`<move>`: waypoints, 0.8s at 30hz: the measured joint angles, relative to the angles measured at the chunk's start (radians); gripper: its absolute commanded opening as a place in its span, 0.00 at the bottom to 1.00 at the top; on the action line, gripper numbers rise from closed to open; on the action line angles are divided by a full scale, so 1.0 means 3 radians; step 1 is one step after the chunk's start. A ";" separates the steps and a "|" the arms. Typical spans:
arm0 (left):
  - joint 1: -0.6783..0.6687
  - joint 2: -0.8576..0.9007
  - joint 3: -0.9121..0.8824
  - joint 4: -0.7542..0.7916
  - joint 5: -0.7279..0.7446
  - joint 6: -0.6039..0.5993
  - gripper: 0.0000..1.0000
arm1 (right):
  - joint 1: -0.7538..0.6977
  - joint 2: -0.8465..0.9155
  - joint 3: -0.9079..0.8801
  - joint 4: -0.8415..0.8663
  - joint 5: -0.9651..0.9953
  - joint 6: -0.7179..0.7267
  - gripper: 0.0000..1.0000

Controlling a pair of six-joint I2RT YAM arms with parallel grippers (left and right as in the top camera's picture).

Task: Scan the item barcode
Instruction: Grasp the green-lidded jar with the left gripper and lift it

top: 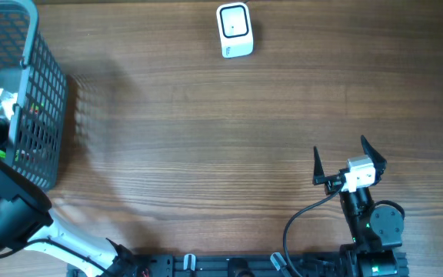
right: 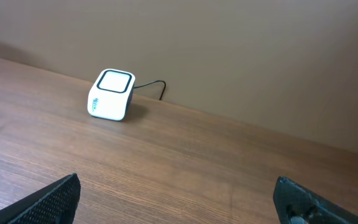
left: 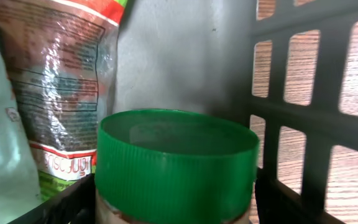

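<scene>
Left gripper (left: 174, 202): down inside the grey basket (top: 46, 108), one dark finger on each side of a green-lidded jar (left: 178, 155); cannot tell whether they press it
Right gripper (top: 340, 148): spread wide, holding nothing, over the table (top: 206, 154) near its front right
Item: green-lidded jar lying on its side beside a printed snack packet (left: 55, 81)
Scanner (top: 234, 29): white, at the table's far edge, well apart from both grippers

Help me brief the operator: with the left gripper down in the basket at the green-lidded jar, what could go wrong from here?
1. The fingers flank the green-lidded jar near its lid; a grip so near the end might slip.
2. The pouch leaning beside it could get dragged up.
3. The basket wall is close; the jar might knock it.
</scene>
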 measured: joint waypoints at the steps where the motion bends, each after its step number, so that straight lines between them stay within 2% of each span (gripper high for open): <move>1: 0.0001 0.0000 -0.0020 0.0024 -0.0006 0.0000 0.76 | 0.0000 0.0000 0.0000 0.0000 0.0000 0.0000 1.00; 6: 0.0004 0.0000 -0.0141 0.0189 -0.0025 0.0001 0.75 | 0.0000 0.0000 0.0000 0.0000 0.0000 0.0000 1.00; 9: 0.0004 0.0000 -0.0192 0.0244 -0.0056 0.0001 0.63 | 0.0000 0.0000 0.0000 0.0000 0.0000 0.0000 1.00; 14: 0.0004 0.0000 -0.0202 0.0248 -0.0058 0.0024 0.55 | 0.0000 0.0000 0.0000 0.0000 0.0000 0.0000 1.00; 24: 0.0004 -0.0005 -0.0117 0.0131 -0.0070 0.0023 0.54 | 0.0000 0.0000 0.0000 0.0000 0.0000 0.0000 1.00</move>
